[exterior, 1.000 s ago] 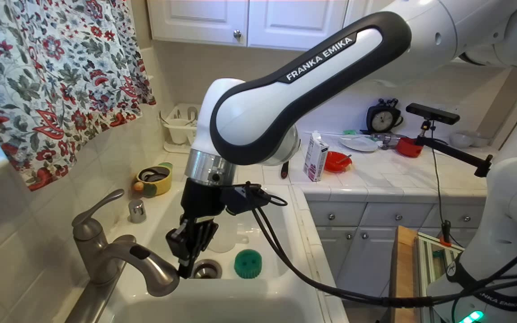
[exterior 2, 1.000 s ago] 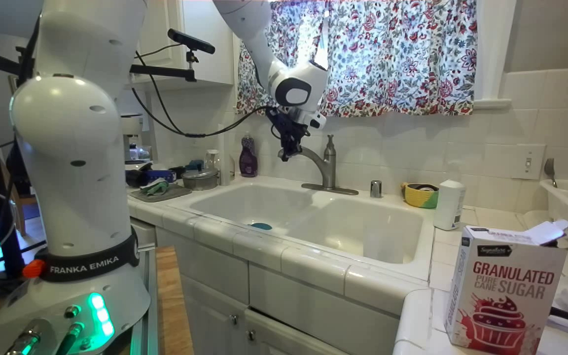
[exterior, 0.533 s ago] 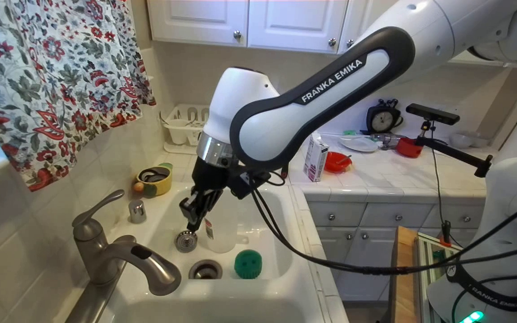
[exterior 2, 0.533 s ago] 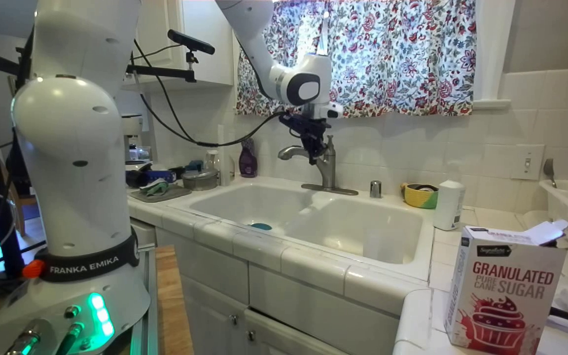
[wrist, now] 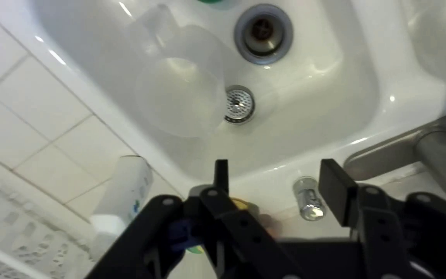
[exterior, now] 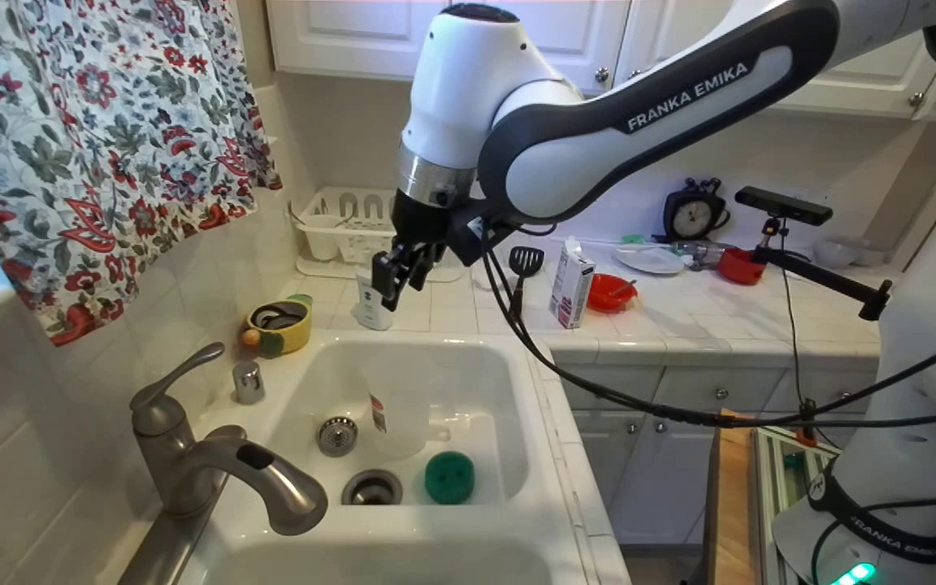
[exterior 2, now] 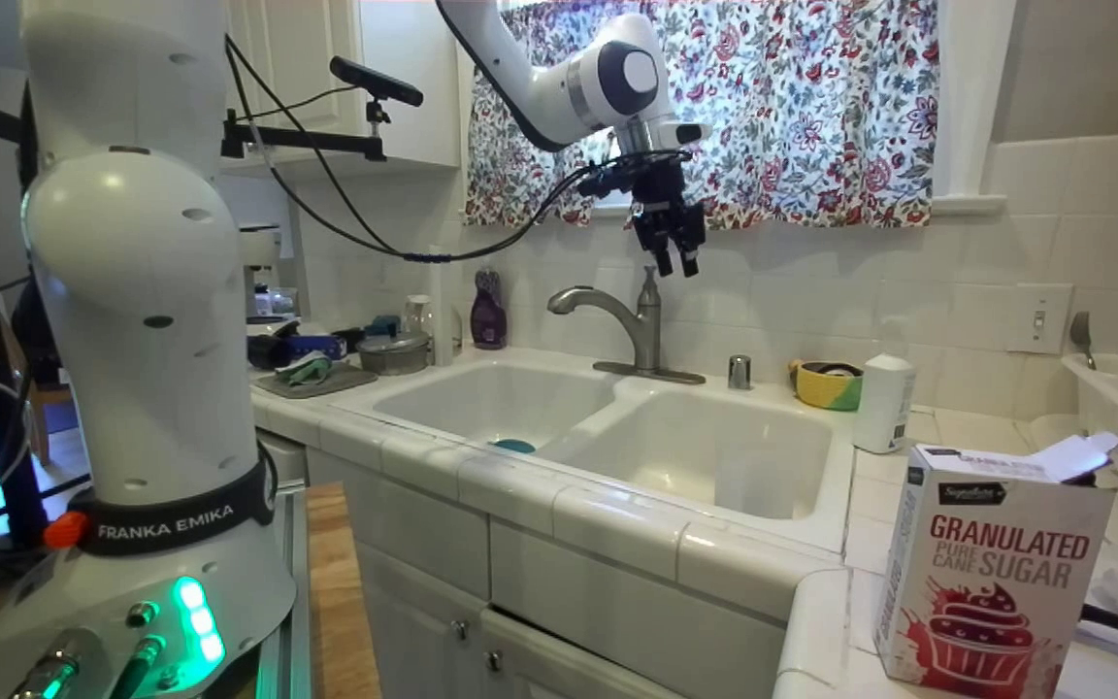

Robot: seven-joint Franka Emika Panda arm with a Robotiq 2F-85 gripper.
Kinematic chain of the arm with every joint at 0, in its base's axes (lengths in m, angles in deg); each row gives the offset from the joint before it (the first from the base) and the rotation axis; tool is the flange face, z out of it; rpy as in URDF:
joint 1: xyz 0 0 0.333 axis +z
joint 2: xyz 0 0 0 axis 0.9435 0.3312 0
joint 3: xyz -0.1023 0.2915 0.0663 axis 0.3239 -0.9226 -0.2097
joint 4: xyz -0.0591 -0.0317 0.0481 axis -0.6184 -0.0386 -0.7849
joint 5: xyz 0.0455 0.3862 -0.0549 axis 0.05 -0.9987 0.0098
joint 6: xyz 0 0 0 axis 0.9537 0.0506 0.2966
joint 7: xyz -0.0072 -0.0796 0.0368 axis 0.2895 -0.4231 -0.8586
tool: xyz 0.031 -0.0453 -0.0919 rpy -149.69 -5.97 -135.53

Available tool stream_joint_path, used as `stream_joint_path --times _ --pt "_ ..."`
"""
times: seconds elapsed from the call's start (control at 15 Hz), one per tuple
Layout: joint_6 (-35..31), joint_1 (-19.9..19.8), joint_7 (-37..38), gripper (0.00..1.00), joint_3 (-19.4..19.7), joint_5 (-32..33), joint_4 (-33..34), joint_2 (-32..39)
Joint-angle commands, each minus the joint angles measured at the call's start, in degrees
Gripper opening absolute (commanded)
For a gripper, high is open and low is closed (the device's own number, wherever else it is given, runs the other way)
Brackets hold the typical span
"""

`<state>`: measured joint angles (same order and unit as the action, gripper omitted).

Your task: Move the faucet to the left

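The brushed metal faucet (exterior: 283,481) stands at the back of the sink, its curved spout reaching over the rim between the two basins. In an exterior view, its spout (exterior 2: 608,303) points left, over the left basin. Only its lower body (wrist: 441,159) and base plate show at the right edge of the wrist view. My gripper (wrist: 275,182) is open, fingers well apart and nothing held between them. It hangs in the air above the back rim, clear of the faucet; in both exterior views the gripper (exterior: 405,292) (exterior 2: 677,266) is higher than the spout.
Below lies a white double sink (exterior: 549,455) with a clear jug (exterior: 403,422), a strainer (exterior: 337,437) and a green scrubber (exterior: 449,478). A chrome cap (wrist: 310,199), a yellow bowl (exterior: 283,325) and a white bottle (exterior 2: 884,403) stand around the rim. A sugar box (exterior 2: 996,573) sits on the counter.
My gripper has left the spout's tip, rising and moving along the sink toward the dish rack side. Its fingers have spread apart. The faucet looks almost unchanged.
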<state>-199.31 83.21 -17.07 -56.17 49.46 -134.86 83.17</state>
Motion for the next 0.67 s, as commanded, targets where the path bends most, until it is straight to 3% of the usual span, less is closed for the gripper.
stream_joint_path --times 0.0,0.2,0.27,0.6 --pt "14.5 -0.3 7.0 0.96 -0.9 7.9 4.3 -1.6" --pt "23.5 -0.7 6.6 1.0 -2.2 6.7 7.6 -0.8" --pt "19.3 -1.3 5.0 0.99 -2.1 5.9 5.3 -1.7" --pt "22.4 -1.2 5.5 1.0 -2.5 5.9 6.5 -1.5"
